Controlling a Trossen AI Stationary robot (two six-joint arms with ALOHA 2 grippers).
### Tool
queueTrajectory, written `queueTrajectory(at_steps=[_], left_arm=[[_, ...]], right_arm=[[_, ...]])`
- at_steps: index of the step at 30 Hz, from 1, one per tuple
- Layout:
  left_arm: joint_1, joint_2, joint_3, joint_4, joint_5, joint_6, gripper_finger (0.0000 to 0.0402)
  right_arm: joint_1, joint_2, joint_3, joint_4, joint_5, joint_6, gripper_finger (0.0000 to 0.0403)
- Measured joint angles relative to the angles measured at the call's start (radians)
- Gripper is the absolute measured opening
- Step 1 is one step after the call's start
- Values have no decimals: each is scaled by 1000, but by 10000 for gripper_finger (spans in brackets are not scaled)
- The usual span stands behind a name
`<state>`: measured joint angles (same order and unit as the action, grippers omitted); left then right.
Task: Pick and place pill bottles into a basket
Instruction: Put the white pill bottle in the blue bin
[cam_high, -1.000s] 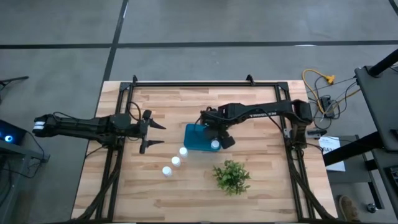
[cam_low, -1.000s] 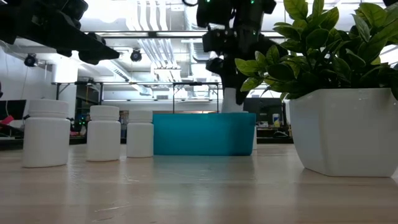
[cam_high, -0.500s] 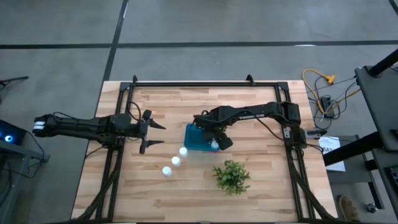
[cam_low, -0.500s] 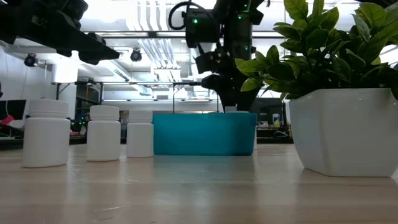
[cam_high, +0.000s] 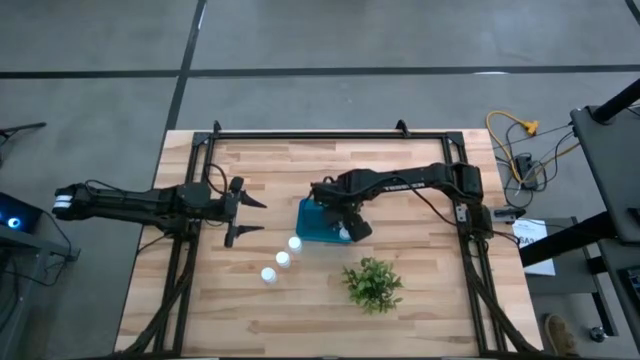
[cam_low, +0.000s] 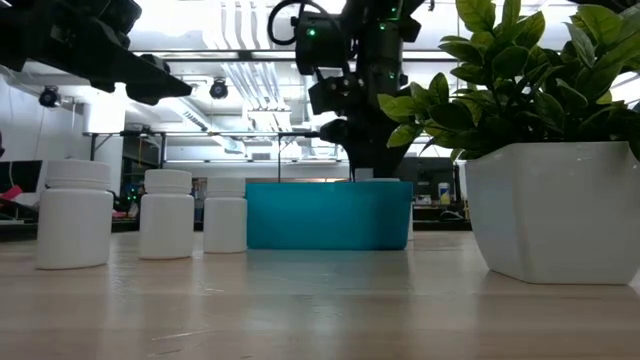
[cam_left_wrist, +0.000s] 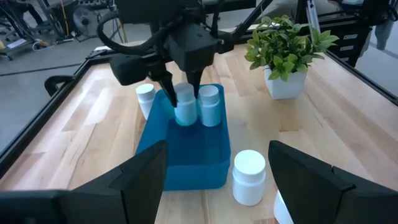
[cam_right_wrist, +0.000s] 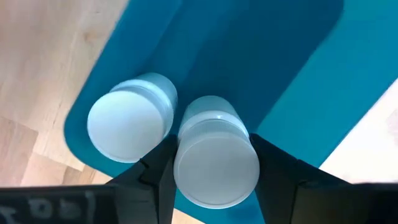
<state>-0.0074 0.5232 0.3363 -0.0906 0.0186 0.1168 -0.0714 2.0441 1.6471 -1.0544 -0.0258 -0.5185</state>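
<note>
Right gripper (cam_left_wrist: 182, 92) clamps bottle (cam_right_wrist: 216, 160) low inside basket (cam_left_wrist: 186, 152), just beside one already standing there (cam_right_wrist: 130, 126); four bottles (cam_high: 281, 259) on table outside; left gripper (cam_high: 250, 216) open, idle, well apart.

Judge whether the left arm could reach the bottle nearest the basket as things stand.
Probably yes: the left gripper is open, and bare table lies between it and that pill bottle beside the basket.
</note>
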Motion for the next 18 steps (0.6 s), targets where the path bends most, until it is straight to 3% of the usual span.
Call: queueTrajectory(at_steps=[18], left_arm=[[0,0,-1,-3,0,-1,261]], right_arm=[[-44,0,-34,41,-32,12,151]])
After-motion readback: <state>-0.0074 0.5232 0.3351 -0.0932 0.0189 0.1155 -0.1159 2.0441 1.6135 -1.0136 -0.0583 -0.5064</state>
